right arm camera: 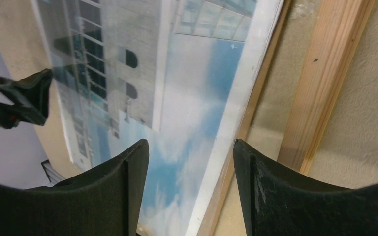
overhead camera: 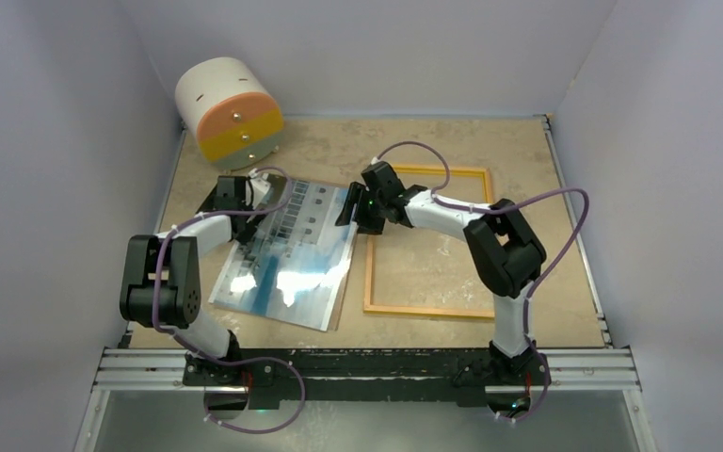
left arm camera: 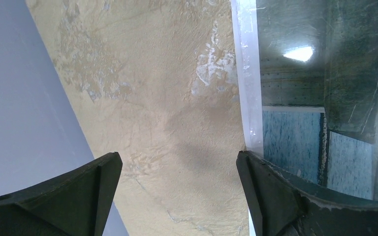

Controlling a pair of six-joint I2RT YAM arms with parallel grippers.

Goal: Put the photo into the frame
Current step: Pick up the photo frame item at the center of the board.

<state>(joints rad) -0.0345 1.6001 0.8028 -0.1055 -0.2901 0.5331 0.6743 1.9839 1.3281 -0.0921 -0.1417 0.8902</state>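
The photo (overhead camera: 287, 254) lies face up on the tan table, left of centre, its glossy surface glaring. To its right lies the frame (overhead camera: 424, 309), yellow in the top view and wood-coloured (right arm camera: 325, 73) in the right wrist view. My left gripper (overhead camera: 235, 193) is at the photo's far left corner. It (left arm camera: 177, 182) stands open over bare table, its right finger (left arm camera: 275, 196) over the photo's white border (left arm camera: 248, 73). My right gripper (overhead camera: 353, 209) is at the photo's far right edge. It (right arm camera: 191, 191) is open, and the photo's edge (right arm camera: 241, 108) runs between the fingers.
A white cylinder (overhead camera: 231, 108) with orange and yellow bands lies at the back left corner. Grey walls close in the table on three sides. A metal rail (overhead camera: 367, 363) runs along the near edge. A thin brown strip (right arm camera: 258, 105) follows the photo's right edge.
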